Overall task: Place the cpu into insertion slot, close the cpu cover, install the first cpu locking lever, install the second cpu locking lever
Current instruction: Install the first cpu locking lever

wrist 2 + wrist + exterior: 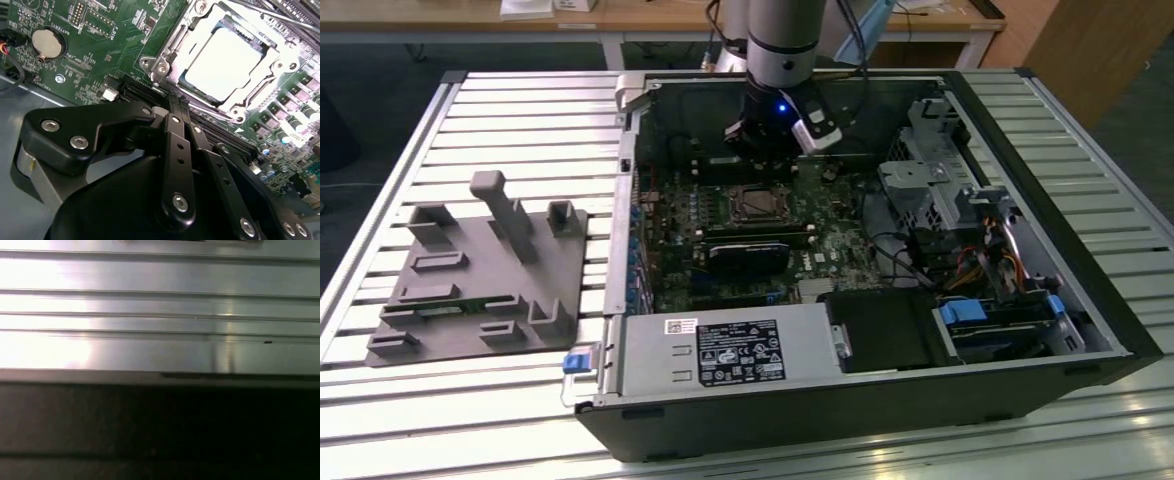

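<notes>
In the second wrist view, the tool (172,107) has its black linkage covering the motherboard (100,45) beneath it, fingertips hidden. The cpu (227,65) ahead is glare-washed, its top edge cut by the cpu cover (260,87). Lever positions cannot be told.

I see an open black computer case (1067,330) lying on a ribbed metal table (520,110), a grey moulded fixture (474,275) beside it at the exterior view's left, and a coin battery (46,42) on the green motherboard (115,30).
</notes>
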Available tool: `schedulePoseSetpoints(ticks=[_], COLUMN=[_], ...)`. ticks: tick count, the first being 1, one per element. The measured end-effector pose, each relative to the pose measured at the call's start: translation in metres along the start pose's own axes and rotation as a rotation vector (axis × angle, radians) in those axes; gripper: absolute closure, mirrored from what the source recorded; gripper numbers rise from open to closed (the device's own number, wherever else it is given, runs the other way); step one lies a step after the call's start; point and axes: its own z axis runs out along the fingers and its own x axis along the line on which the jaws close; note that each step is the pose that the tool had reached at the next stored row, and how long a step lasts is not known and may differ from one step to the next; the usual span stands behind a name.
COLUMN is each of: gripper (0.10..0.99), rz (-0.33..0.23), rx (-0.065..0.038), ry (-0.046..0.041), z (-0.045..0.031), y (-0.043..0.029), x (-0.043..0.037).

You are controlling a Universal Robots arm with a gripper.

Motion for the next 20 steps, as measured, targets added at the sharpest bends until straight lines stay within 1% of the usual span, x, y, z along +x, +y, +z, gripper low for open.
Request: schedulePoseSetpoints(ticks=[3,6,11,13,16,19,20], gripper=[0.973,0.973,0.973,0.973,0.973,0.973,0.973], rz=[0.000,0.000,0.000,-0.001,-0.001,-0.001,-0.001], rx=[0.013,0.024,0.047,0.050,0.051,0.049,0.049], ry=[0.0002,0.0004,0.0009,0.0007,0.0011,-0.0009,-0.0004], z=[0.0007,0.0031,0.0068,0.0069,0.0062,0.0035,0.0025], y=[0.0000,0.0002,0.0007,0.0009,0.0008,0.0016,0.0016], x=[0.0000,-0.0002,-0.0001,-0.0002,-0.0001,-0.0005,-0.0005])
